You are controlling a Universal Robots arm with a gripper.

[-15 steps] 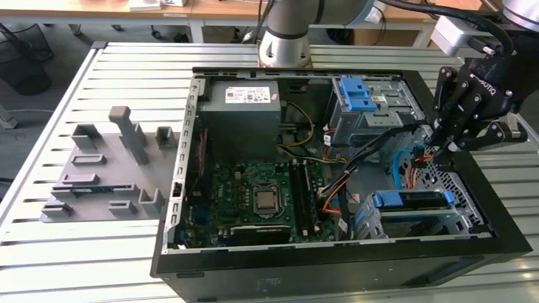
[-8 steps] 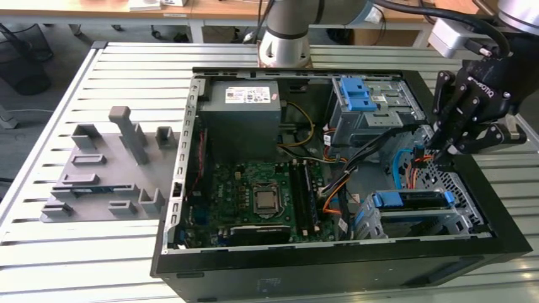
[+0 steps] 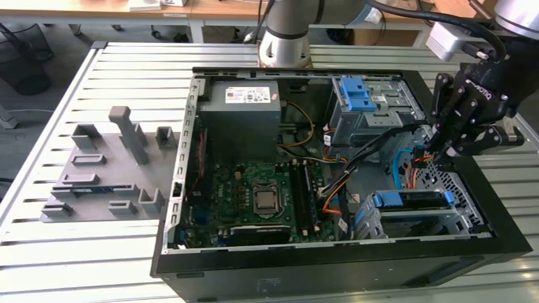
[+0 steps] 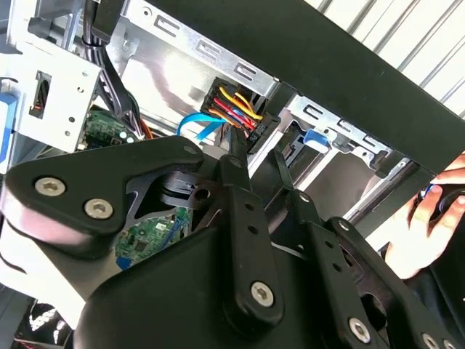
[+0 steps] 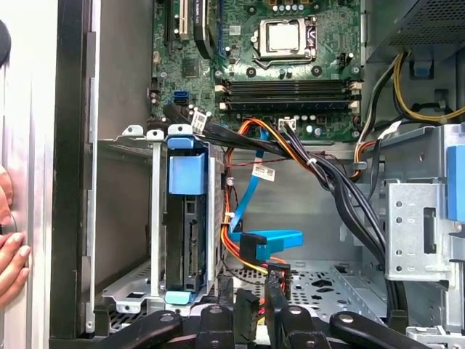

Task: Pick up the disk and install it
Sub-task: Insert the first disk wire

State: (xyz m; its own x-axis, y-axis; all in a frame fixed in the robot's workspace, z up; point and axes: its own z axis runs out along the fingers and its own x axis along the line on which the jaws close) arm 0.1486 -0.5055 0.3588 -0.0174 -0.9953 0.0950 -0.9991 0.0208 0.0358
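The black multi-link end effector [image 3: 444,150] hangs inside the open black computer case [image 3: 337,268], fingers part open beside a black cable connector [image 5: 275,280]. The silver blue-framed disk [image 5: 185,225] sits seated in its grey bay, at the case's four o'clock in the exterior view.

Disk [image 5: 185,218]: seated on edge in its bay in the first wrist view; its flat faces and label are hidden by the blue carrier and cage wall.
Gripper [image 5: 254,309]: fingertips sit among the cable plugs in the first wrist view; whether they pinch anything cannot be told.
Gripper body: crossed by the lower edge in the first wrist view.
Motherboard [image 4: 149,236]: mostly covered by the gripper linkage in the second wrist view.
Person's hand [image 5: 11,258]: cut by the picture's edge; perhaps resting on the case rim.
Robot arm [image 3: 291,28]: upper part cut off in the exterior view.
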